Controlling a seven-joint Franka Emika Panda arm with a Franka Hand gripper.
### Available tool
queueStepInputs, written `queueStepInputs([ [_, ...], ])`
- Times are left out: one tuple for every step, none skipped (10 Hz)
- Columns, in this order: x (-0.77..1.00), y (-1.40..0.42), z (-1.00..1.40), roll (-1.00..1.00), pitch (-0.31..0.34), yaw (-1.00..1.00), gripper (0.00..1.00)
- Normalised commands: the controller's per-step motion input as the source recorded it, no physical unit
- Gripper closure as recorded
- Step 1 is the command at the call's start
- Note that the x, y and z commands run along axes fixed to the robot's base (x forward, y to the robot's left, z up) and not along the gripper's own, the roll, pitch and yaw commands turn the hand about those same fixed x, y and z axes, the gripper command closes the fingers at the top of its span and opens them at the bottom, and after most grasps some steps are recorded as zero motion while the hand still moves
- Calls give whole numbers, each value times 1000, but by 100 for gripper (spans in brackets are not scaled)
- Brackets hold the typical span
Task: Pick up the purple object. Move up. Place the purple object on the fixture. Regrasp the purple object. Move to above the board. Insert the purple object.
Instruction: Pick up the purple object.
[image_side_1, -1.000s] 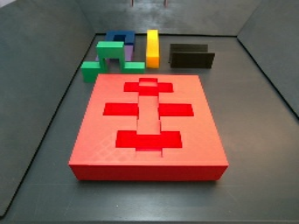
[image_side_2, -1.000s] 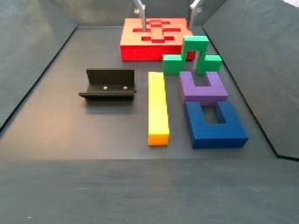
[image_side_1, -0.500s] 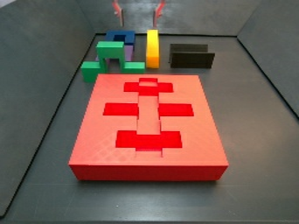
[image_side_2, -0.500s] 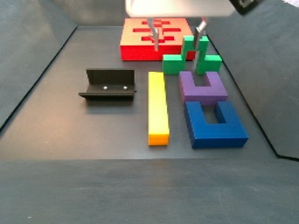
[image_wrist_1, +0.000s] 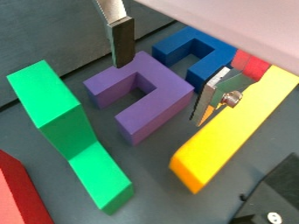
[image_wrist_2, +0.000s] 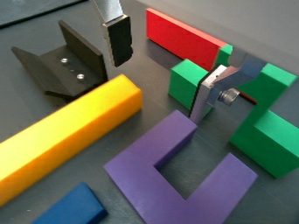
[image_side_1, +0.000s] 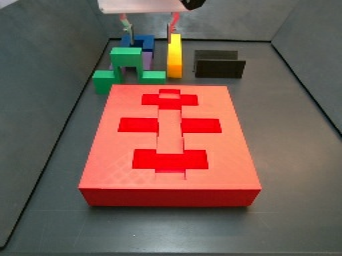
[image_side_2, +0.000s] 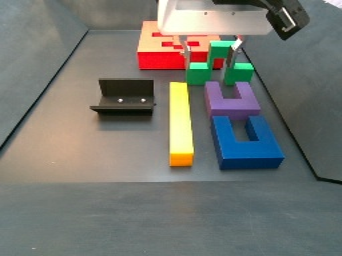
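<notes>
Tool (image_wrist_1: 163, 74) spread above purple object (image_wrist_1: 138, 94); prongs face green block (image_wrist_1: 193, 54).

yellow bar (image_side_2: 179, 123), blue block (image_side_2: 247, 140), green block (image_side_2: 219, 63)

Gripper (image_side_2: 222, 52) comes down a lot since 1.0 s ago: back then only the fingertips show at the top edge of both side views, at 0.5 s ago the fingers and part of the white wrist body show, now the full white body and dark camera mount fill the top. It also shifts off the board (image_side_2: 158, 57) toward the green block (image_side_2: 227, 62) and purple object (image_side_2: 233, 97). In the side view facing the board (image_side_1: 170, 148), gripper (image_side_1: 150, 27) now hangs over the blocks at the back. Jaws apart, nothing between them; gripper (image_wrist_1: 163, 80) is above the purple object (image_wrist_1: 138, 93).
</notes>
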Motion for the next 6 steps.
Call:
queueStepInputs([
  [-149, -140, -194, 0, -10, -226, 0],
  [-11, -126, -214, 50, 0, -311, 0],
  [0, -91, -286, 40, 0, -277, 0],
  [-23, -77, -340, 17, 0, -211, 0],
  [-11, -31, -334, 0, -19, -103, 0],
  [-123, 0, -371, -3, -61, -20, 0],
])
